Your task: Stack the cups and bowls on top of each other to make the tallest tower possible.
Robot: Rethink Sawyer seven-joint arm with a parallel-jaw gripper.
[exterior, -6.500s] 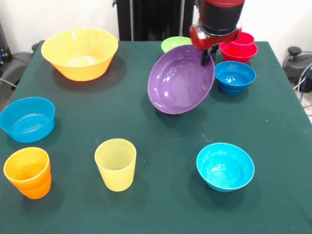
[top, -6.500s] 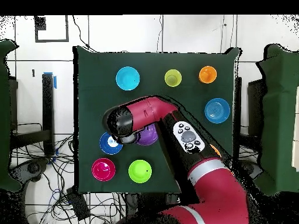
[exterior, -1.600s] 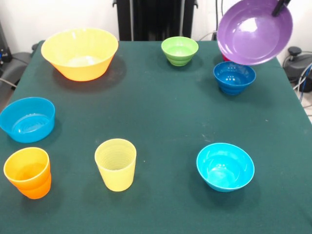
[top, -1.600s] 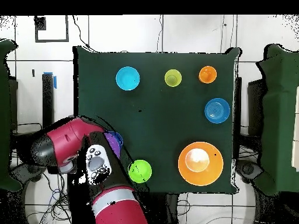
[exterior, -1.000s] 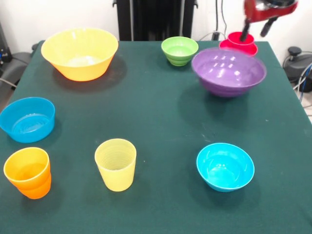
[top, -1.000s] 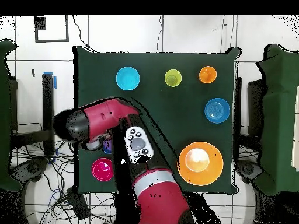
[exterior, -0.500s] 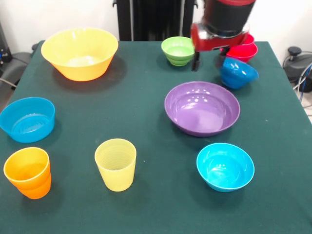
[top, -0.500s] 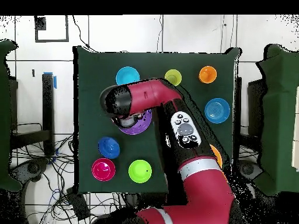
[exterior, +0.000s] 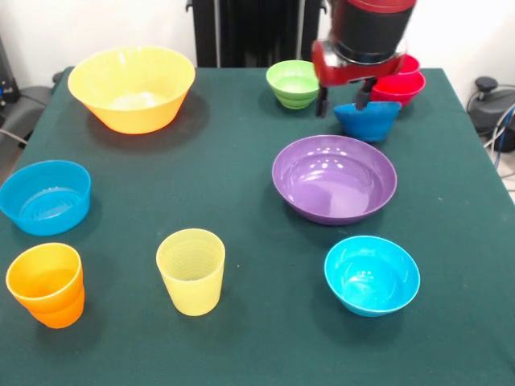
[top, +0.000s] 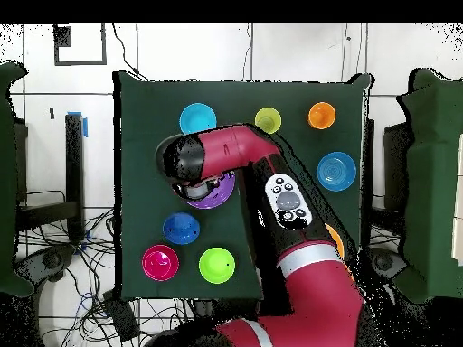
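Observation:
My gripper [exterior: 342, 100] hangs at the far right of the table with its fingers apart. Both fingers are clear of the dark blue bowl [exterior: 368, 121], which stands tilted, with nothing between the fingers. The red cup nested in the red bowl [exterior: 398, 80] is just behind it. The purple bowl [exterior: 334, 178] sits upright on the cloth in front. The lime green bowl [exterior: 296, 83] is to the gripper's left. The cyan bowl [exterior: 372, 275], yellow cup [exterior: 191, 269] and orange cup [exterior: 46, 284] stand along the near edge.
The large yellow-orange bowl [exterior: 131, 87] is at the far left and the light blue bowl [exterior: 44, 196] at the left edge. In the overhead view my arm [top: 226, 149] covers part of the purple bowl [top: 210, 192].
The purple bowl was carried up, let go and now rests in mid-table. The gripper rose a little, clear of the dark blue bowl, which has shifted left and tipped in the last half second.

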